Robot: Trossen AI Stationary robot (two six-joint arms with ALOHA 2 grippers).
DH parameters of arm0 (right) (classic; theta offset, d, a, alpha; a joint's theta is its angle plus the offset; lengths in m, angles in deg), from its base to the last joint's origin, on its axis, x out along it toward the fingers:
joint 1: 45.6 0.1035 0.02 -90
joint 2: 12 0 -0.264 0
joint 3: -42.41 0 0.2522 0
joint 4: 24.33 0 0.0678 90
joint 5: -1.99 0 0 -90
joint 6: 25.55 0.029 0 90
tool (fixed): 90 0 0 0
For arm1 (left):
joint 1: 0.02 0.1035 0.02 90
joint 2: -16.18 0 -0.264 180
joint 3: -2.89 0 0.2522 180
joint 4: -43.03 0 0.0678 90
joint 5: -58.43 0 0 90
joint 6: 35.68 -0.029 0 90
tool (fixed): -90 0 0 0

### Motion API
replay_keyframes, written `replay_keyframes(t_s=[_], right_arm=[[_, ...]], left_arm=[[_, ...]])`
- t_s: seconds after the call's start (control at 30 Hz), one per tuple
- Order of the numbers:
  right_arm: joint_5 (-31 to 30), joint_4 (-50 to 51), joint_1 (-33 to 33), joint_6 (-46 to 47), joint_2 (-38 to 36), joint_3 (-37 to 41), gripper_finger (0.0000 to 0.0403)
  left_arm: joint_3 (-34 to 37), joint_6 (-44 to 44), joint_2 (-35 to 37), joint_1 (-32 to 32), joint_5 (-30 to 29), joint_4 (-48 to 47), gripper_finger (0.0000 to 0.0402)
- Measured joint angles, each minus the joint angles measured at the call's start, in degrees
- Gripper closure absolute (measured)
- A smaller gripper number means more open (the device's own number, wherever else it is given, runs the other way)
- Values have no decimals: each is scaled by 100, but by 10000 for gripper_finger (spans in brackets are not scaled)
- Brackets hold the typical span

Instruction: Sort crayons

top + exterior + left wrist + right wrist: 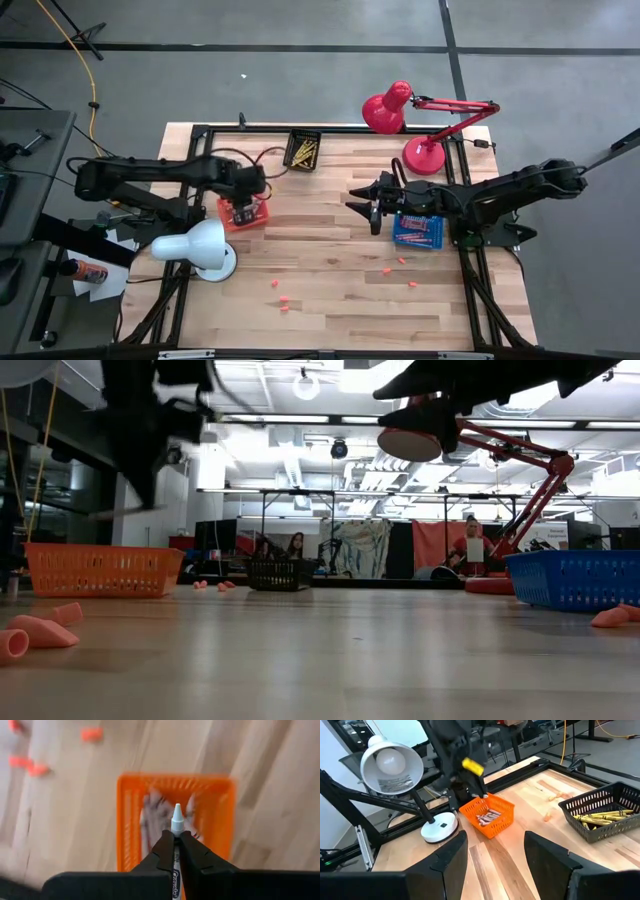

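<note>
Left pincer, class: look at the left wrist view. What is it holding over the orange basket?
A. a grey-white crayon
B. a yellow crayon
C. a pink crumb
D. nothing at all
A: in the left wrist view the left pincer is shut on a grey-white crayon whose pale tip sticks out past the fingers, right above the orange basket, which already holds similar pale crayons.

Overhead, table-level and two wrist views share the orange basket [243, 212].
</note>
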Motion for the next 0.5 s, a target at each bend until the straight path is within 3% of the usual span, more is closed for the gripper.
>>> replay_keyframes(t_s=[0.23, 0.5], right_arm=[[-7, -4, -176, 289, 0, 0, 214], [-6, -19, -300, 303, 0, 0, 214]], left_arm=[[769, -114, -46, -9, -43, 186, 401], [828, -121, -39, -9, -30, 323, 402]])
